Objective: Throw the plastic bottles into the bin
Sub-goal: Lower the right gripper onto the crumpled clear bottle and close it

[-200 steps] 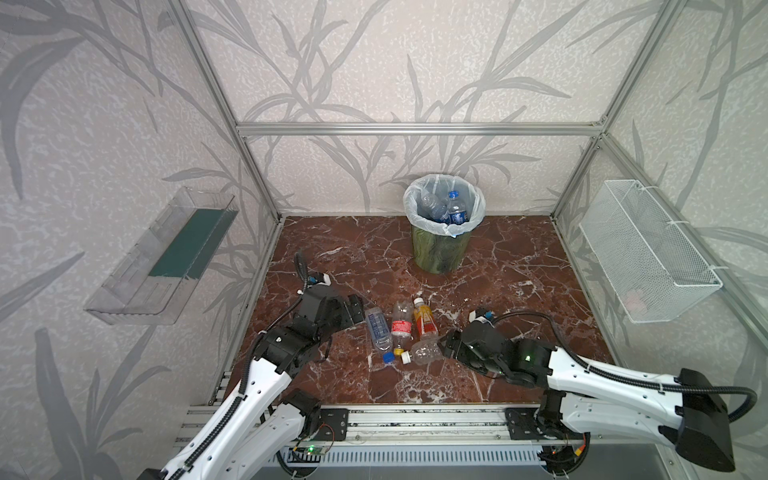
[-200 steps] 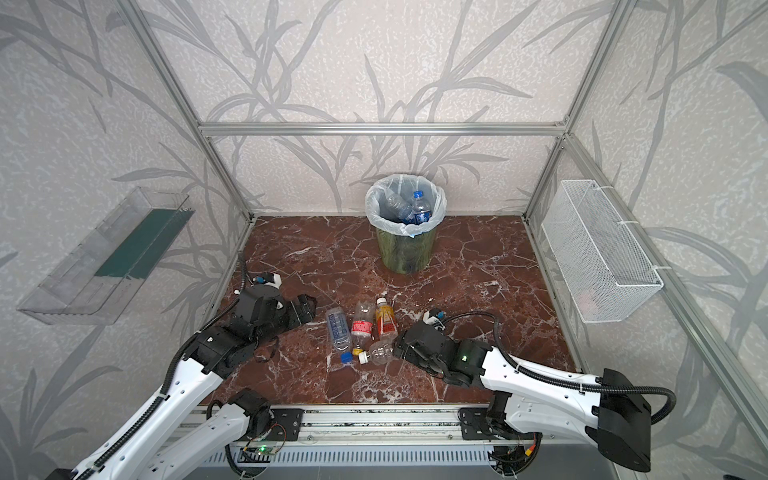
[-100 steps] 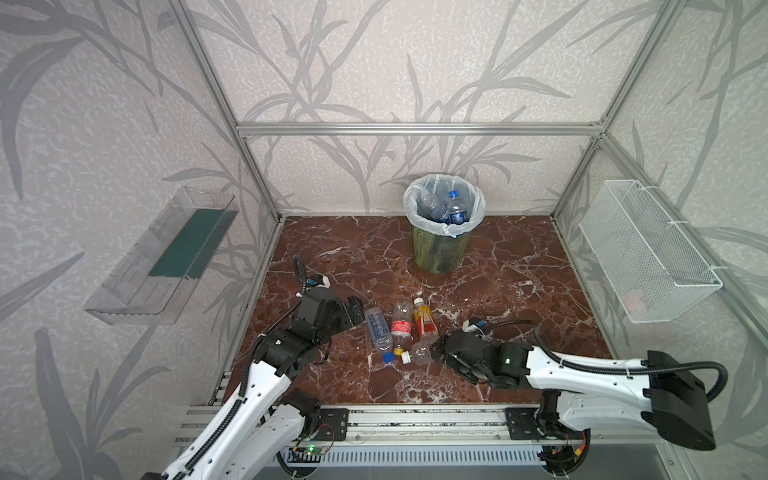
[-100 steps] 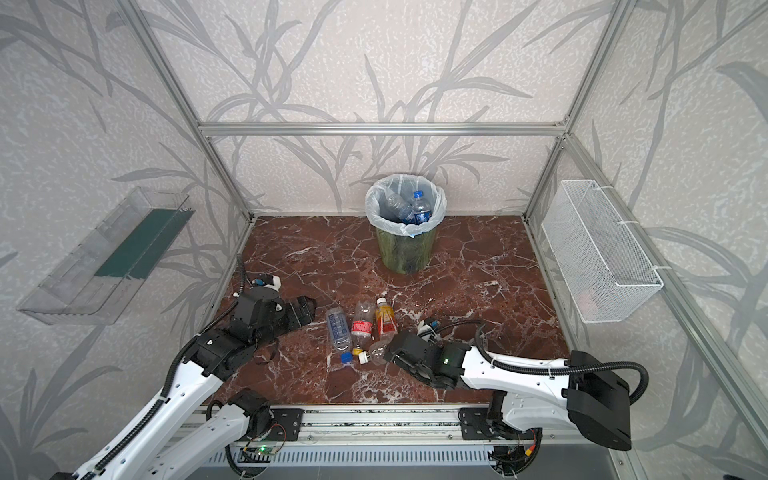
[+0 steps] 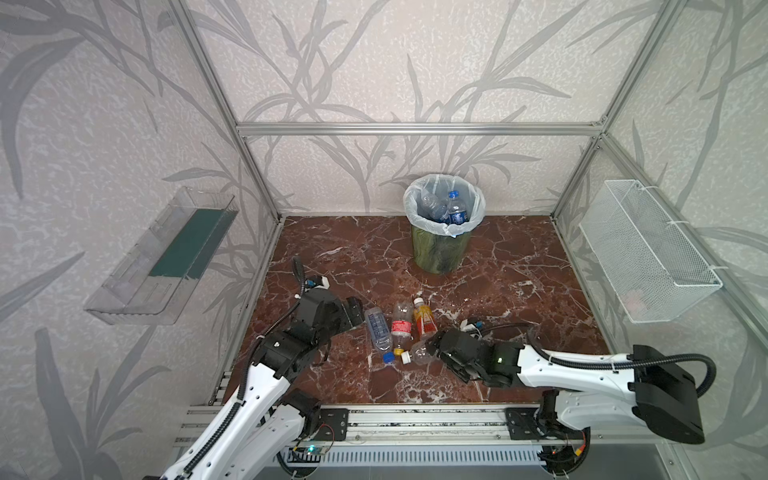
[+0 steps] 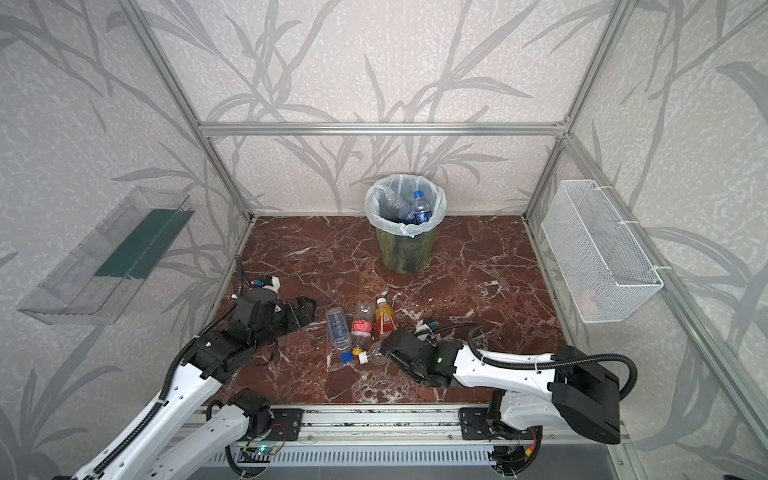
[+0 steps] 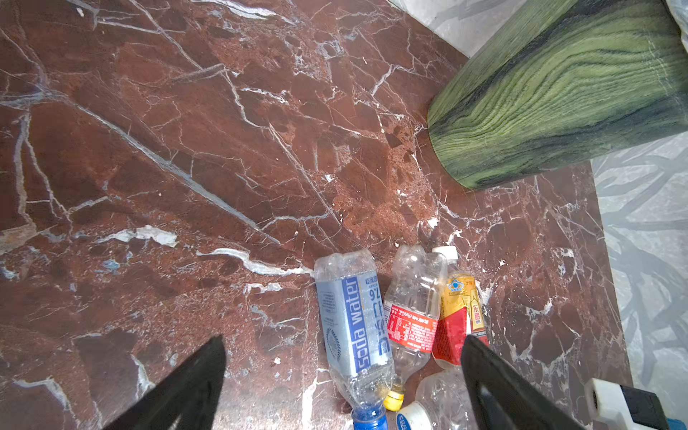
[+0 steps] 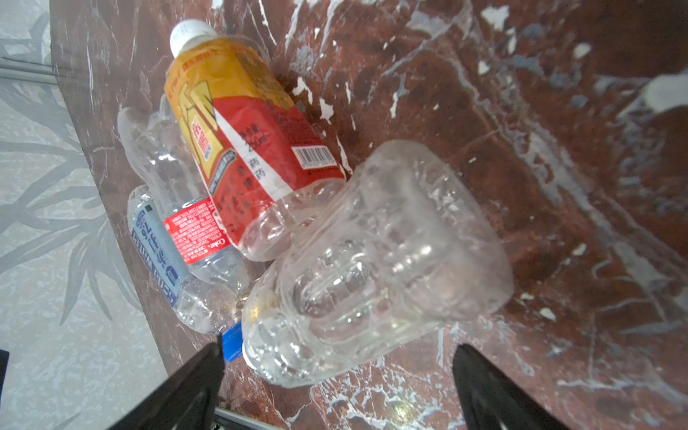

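Closing on the bottles (image 5: 401, 326) since a second ago, the right tool (image 8: 338, 348) stands wide and empty. Nearest, the clear unlabelled bottle (image 8: 372, 260) lies on the worktop (image 8: 521, 130) just between its jaws, long axis slanting across them.

Right gripper (image 8: 338, 350): two dark fingers (image 8: 193, 387) enter at the lower edge of the frame, jaws spread wide. A clear bottle (image 8: 376, 268) without a label lies on its side at frame centre on the red marble surface (image 8: 521, 149), partly between the fingertips; no contact is visible. In the upper left, a yellow-and-red bottle (image 8: 242, 137) with a white cap (image 8: 190, 33) touches it. Further left lie a red-label bottle (image 8: 178, 208) and a blue-label bottle (image 8: 156, 260). The patterned wall (image 8: 44, 223) fills the left edge.
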Robot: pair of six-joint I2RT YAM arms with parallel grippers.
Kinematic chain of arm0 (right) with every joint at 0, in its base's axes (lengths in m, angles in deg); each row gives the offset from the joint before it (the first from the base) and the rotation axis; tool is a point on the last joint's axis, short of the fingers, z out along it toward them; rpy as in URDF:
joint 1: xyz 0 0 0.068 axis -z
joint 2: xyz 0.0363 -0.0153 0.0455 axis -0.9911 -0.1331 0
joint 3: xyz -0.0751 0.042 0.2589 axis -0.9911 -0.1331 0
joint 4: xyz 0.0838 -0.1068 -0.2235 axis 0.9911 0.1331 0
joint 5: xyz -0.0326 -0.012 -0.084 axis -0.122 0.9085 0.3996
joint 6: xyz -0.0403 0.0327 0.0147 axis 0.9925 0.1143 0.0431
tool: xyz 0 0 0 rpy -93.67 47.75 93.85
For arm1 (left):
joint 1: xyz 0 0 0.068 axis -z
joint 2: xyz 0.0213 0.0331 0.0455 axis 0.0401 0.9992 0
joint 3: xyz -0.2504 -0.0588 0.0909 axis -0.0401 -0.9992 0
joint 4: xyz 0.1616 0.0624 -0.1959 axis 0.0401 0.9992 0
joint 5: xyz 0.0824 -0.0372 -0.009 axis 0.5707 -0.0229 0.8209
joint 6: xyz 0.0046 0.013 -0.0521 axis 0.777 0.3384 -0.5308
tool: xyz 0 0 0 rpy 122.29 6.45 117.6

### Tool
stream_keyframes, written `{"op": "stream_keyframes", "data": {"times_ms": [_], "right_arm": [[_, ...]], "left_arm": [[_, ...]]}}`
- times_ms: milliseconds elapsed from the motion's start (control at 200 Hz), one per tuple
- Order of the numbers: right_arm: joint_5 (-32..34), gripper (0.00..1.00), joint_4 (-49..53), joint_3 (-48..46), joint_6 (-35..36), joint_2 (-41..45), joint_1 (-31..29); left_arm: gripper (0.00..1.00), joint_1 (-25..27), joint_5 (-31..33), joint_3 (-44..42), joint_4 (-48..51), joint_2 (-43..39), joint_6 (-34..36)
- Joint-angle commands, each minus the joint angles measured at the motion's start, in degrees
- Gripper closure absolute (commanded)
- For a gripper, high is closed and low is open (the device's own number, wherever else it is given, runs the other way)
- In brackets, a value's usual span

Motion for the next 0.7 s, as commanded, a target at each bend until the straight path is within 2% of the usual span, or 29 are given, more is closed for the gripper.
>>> {"op": "stream_keyframes", "data": {"times_ms": [0,385,695], "right_arm": [[2.9,0.05,0.4,1.7,-2.0,-1.2,-0.3],[2.9,0.05,-1.9,2.7,-3.3,-7.8,0.2],[1.9,0.16,-0.9,-0.2,-2.0,-7.7,0.8]], "left_arm": [[0.02,-0.4,0.4,-0.6,-0.3,-0.7,-0.7],[0.02,-0.4,0.2,-0.3,-0.2,-0.4,-0.5],[0.02,-0.5,0.5,-0.3,-0.1,-0.4,-0.2]]}}
